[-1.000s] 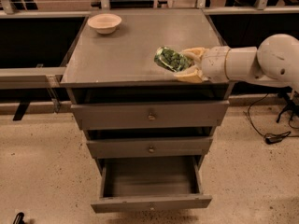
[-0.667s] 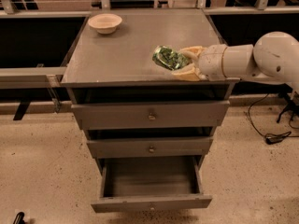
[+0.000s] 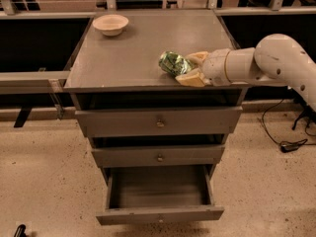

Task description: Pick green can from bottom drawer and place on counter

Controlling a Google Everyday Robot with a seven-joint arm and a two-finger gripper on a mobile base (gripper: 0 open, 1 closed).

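Observation:
The green can [image 3: 174,63] lies on its side over the right front part of the counter [image 3: 128,58], between the parted cream fingers [image 3: 192,78] of my gripper [image 3: 189,68]. The gripper reaches in from the right on a white arm and is opening around the can, low over the counter; I cannot tell if the can touches the surface. The bottom drawer [image 3: 159,193] is pulled open below, and nothing shows in the part of its grey inside that I can see. The two upper drawers are closed.
A cream bowl [image 3: 110,23] stands at the counter's back left corner. A metal rail [image 3: 29,78] runs along the left of the cabinet. A black cable [image 3: 284,142] lies on the speckled floor at the right.
The gripper with the can has shifted slightly left over the counter. The drawers and the bowl have not moved.

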